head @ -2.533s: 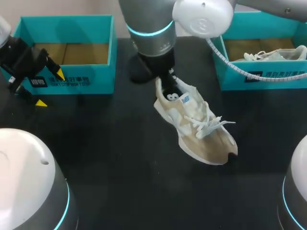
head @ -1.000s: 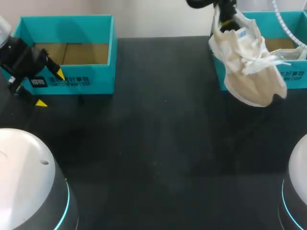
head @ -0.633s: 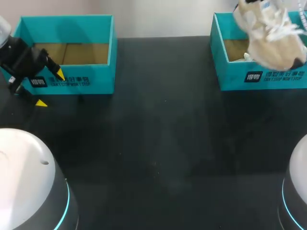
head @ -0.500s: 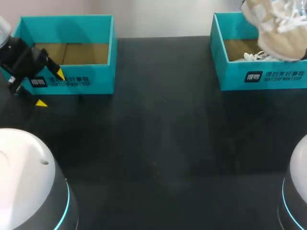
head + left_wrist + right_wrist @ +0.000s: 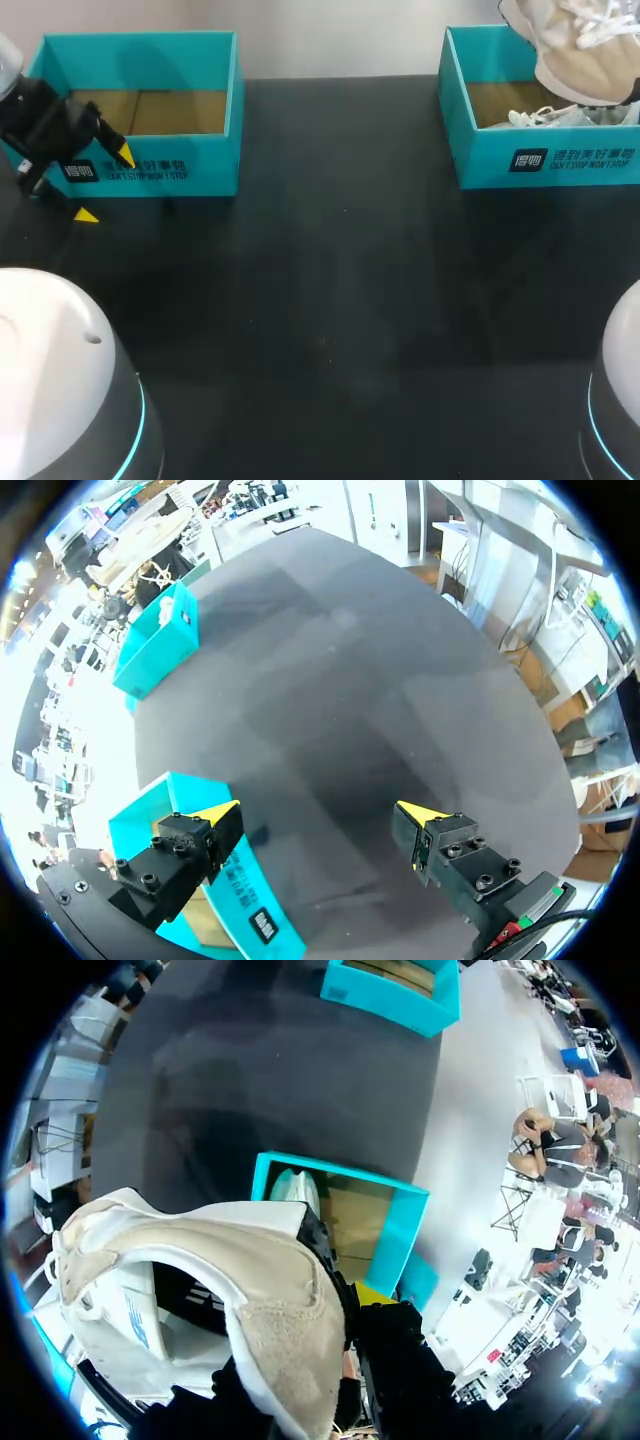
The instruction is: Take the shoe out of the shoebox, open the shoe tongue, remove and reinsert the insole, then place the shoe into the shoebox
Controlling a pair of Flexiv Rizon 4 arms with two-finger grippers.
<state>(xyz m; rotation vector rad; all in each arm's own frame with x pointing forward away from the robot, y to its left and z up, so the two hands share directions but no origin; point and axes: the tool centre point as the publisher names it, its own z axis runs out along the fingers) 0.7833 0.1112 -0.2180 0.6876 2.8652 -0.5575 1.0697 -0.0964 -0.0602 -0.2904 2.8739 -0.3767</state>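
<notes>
A beige and white shoe [image 5: 575,48] hangs in the air over the right teal shoebox [image 5: 545,160], toe towards the box's front wall. In the right wrist view my right gripper [image 5: 352,1305] is shut on the heel collar of this shoe [image 5: 190,1280], with the open shoebox [image 5: 392,1235] underneath. A second pale shoe [image 5: 555,116] lies inside that box. My left gripper [image 5: 103,184] stands open in front of the left teal shoebox [image 5: 140,110], holding nothing; the left wrist view shows its yellow tips wide apart [image 5: 318,815] over the dark table.
The left shoebox [image 5: 215,895] lies close beside the left gripper's finger and shows only a brown cardboard floor. The black table [image 5: 330,300] stretches between the two boxes. The arms' white bases [image 5: 55,380] fill the near corners.
The right arm has carried the shoe up and to the right, from in front of the right shoebox's near corner to above the box. The left arm has kept still.
</notes>
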